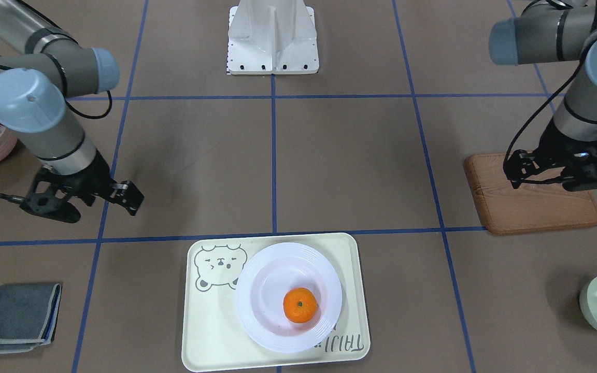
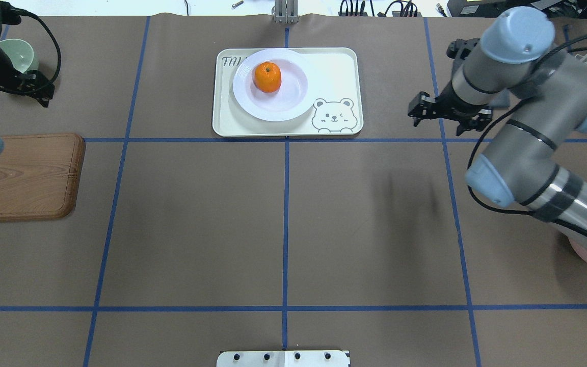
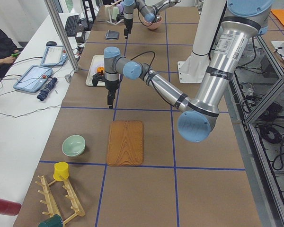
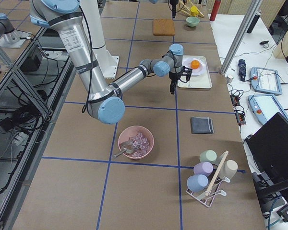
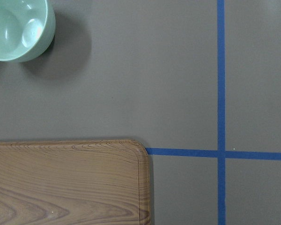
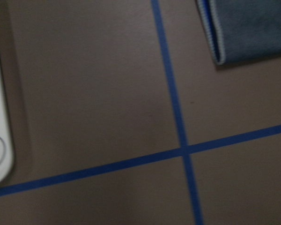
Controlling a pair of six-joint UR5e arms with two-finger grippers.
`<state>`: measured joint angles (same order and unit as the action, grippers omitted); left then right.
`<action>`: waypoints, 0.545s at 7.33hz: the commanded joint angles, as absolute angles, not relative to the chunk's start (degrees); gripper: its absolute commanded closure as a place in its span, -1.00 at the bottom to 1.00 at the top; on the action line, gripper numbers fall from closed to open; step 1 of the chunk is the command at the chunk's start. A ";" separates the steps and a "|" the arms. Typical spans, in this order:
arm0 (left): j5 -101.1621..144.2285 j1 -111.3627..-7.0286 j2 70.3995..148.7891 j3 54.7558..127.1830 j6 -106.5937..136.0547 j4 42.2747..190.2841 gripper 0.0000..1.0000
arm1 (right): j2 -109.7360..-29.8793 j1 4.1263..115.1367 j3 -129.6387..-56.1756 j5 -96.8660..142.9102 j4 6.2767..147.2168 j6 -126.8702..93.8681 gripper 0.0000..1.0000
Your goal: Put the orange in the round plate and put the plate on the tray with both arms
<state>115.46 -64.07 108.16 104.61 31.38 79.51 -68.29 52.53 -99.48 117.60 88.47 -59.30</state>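
**Item: the round plate (image 2: 293,97) with the orange (image 2: 267,77), on the tray (image 2: 334,66).**
- Location: the tray lies at the far middle of the bench. The plate sits toward its left end, covering part of the lettering. The orange rests loose in the plate's hollow, off-centre.
- Right hand (image 2: 449,120): fingers spread wide, holding nothing, hanging over the bench just right of the tray.
- Left hand (image 1: 568,176): appears spread, holding nothing, over the brown wooden board (image 2: 23,176), well apart from the tray.
- Status, as judged: both placements look done.

**Hazards**
- The plate's far rim lies close against the tray's lip. Whether it rides up on the lip cannot be told. If it does, a jolt could make it slide.
- The orange is free to roll if the tray is knocked.
- A low sweep of the right hand toward the middle could clip the tray's right end.
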 commanded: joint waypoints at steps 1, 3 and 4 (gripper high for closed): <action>122.65 -73.95 102.25 104.07 8.90 79.80 -0.97 | -78.97 63.31 -103.19 122.66 91.41 -34.31 -1.00; 123.13 -80.83 99.16 103.28 -3.75 79.10 -0.97 | -85.40 73.08 -102.40 124.79 91.84 -9.43 -1.00; 123.22 -83.47 97.05 102.84 -3.87 79.62 -0.97 | -87.69 78.26 -99.78 127.50 91.41 -0.01 -1.00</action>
<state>122.86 -79.68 99.58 103.37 -0.89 79.29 -84.23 71.84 -102.00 124.70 91.65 -13.42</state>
